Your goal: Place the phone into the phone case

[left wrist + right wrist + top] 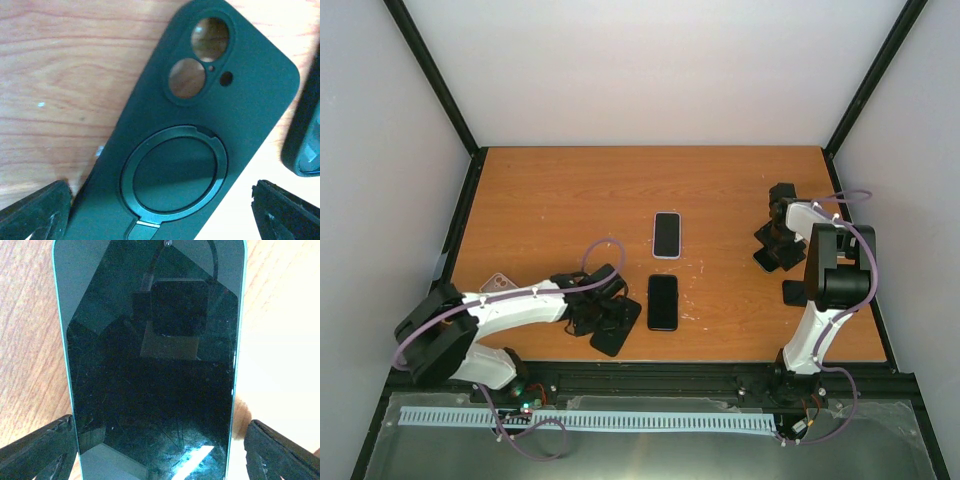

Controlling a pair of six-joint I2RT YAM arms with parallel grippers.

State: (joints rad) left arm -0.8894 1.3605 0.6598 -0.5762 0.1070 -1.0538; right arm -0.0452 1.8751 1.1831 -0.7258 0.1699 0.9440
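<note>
The phone case [200, 145] is dark green and lies back up on the wood, showing two camera holes and a ring stand. My left gripper [160, 212] hangs open just above its lower end, one finger [35, 215] on each side; from above it is near the front edge [610, 322]. A phone [150, 370] with a black screen and teal rim lies face up at the right. My right gripper [160, 452] is open astride it [775, 245]. The left finger [42, 450] is at the phone's edge, and a gap shows before the right finger.
Two more dark phone-shaped slabs lie mid-table: one with a pale rim [666, 235], one all black [662, 302], whose edge shows beside the case [302, 140]. A small clear piece [498, 283] lies by the left arm. White walls enclose the table [570, 190].
</note>
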